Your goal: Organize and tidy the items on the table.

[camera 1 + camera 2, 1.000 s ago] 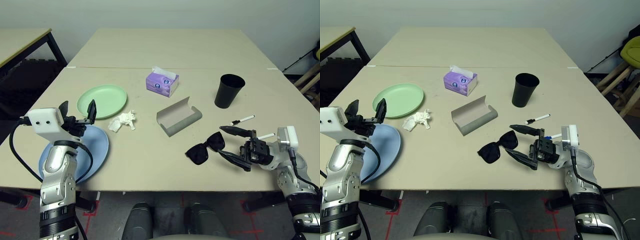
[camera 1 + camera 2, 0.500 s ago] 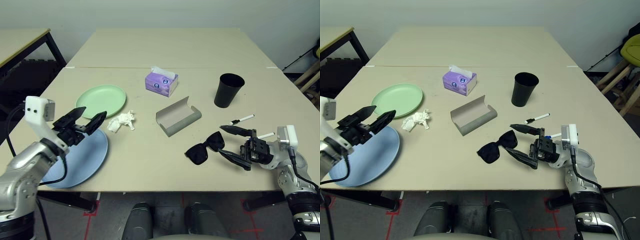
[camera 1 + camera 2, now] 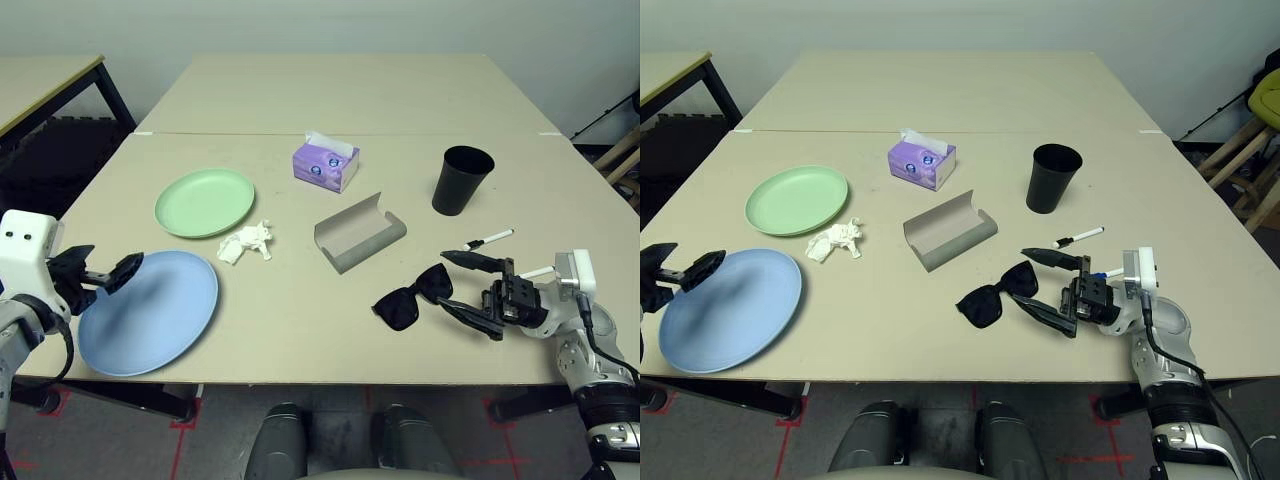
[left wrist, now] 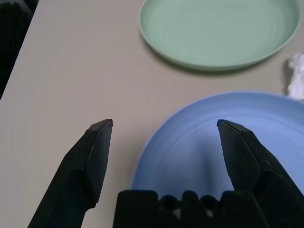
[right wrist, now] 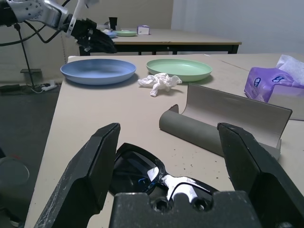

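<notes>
Spanning the lower left of the frame, the left end effector (image 3: 98,274) hovers released at the far-left rim of the blue plate (image 3: 150,312), its black fingers (image 4: 95,152) spread with nothing between them. At lower right, the right end effector (image 3: 465,284) rests low over the table (image 3: 300,330), likewise released, its two fingers straddling the near end of the black sunglasses (image 3: 412,296) without closing on them. Left of centre lies the green plate (image 3: 204,202), just above the blue one; the crumpled white tissue (image 3: 246,242) sits beside both. At centre, the grey oblong glasses case (image 3: 358,232) lies open. Above it stands the purple tissue box (image 3: 325,165); to the right, the black cup (image 3: 463,181) stands upright. One white marker (image 3: 487,239) lies below the cup; a second marker (image 3: 533,271) shows partly behind the right end effector.
</notes>
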Robot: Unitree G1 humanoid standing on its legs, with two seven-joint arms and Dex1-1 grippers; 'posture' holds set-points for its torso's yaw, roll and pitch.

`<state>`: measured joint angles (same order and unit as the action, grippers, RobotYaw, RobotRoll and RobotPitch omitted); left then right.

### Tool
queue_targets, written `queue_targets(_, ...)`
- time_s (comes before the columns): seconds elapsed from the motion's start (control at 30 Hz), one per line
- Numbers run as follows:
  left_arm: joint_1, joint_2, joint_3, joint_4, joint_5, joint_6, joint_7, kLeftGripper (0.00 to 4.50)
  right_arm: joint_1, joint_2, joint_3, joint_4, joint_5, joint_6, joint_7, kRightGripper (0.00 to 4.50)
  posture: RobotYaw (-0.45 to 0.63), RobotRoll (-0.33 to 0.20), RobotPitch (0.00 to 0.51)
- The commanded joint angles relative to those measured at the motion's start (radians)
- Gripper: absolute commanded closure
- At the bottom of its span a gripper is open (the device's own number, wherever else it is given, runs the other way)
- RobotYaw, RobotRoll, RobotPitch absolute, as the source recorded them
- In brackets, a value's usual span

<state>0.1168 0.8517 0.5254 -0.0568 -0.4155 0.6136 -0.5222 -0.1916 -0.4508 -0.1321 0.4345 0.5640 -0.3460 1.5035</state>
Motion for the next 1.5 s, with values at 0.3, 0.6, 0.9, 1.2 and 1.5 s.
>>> queue_targets(0.3,-0.007,-0.004,-0.103,0.088,0.106,0.074,0.012,0.01,-0.011,-0.010,-0.016,0.013,-0.017,-0.017,-0.007,0.00,0.17,0.000,0.043)
queue_targets(0.6,-0.027,0.000,-0.113,0.086,0.096,0.129,-0.029,2.13,-0.019,-0.015,-0.016,0.024,-0.023,-0.033,-0.014,0.00,0.16,0.000,0.045)
queue_targets(0.9,-0.086,-0.026,-0.056,-0.009,0.008,0.210,-0.063,4.48,-0.034,-0.010,-0.010,0.054,-0.031,-0.061,-0.014,0.00,0.16,0.000,0.041)
queue_targets(1.2,-0.378,-0.107,0.067,-0.128,-0.245,0.462,0.018,4.48,-0.040,-0.012,-0.005,0.068,-0.035,-0.064,-0.008,0.00,0.17,0.000,0.037)
queue_targets(1.5,-0.483,-0.236,0.074,-0.114,-0.173,0.414,0.280,4.48,-0.040,-0.014,-0.006,0.075,-0.041,-0.068,-0.006,0.00,0.17,0.000,0.036)
